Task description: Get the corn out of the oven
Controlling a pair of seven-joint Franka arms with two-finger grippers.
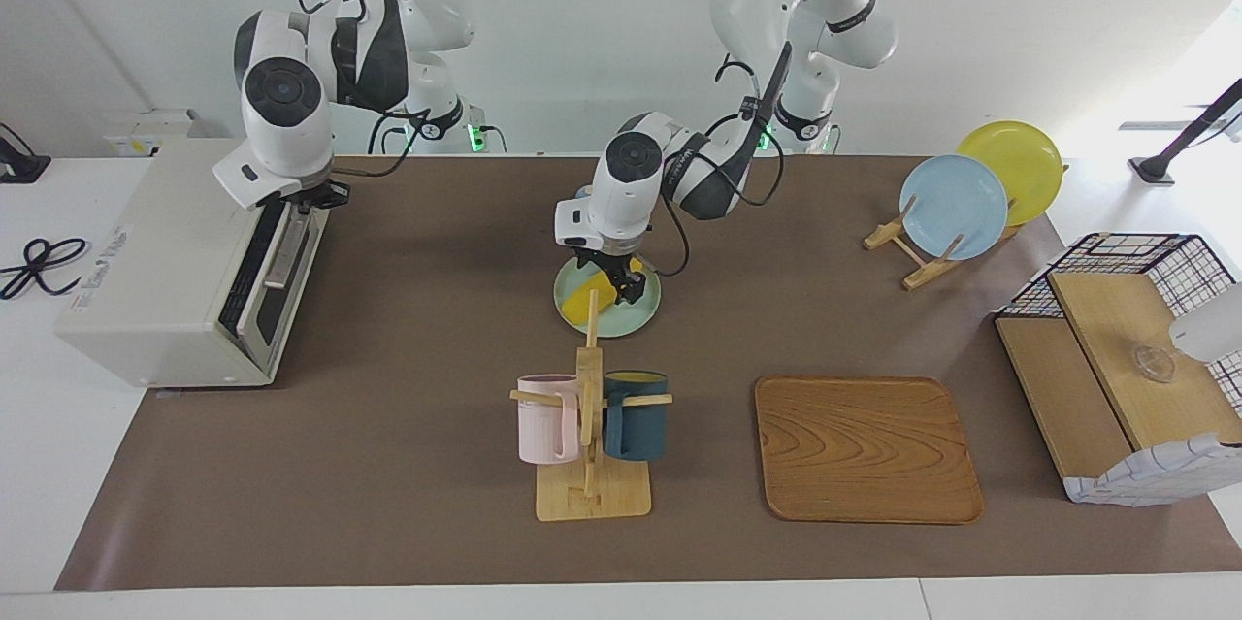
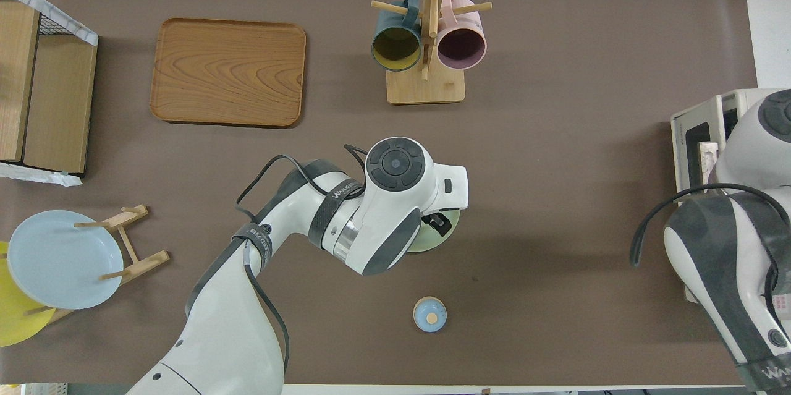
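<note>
now one corn (image 1: 588, 301) – one oven (image 1: 184, 261), shut.

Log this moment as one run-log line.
corn: on green plate | left pincer: at corn over plate | oven: door nearly shut | right pincer: at door top

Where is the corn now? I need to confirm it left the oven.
The corn lies on the pale green plate mid-table, under the left gripper, away from the oven.

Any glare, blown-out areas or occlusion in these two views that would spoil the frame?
Facing view: daylight blows out the corner by the wire basket; the corn is lit evenly. Overhead view: the left arm covers the corn, and the oven is cropped at the edge.
</note>
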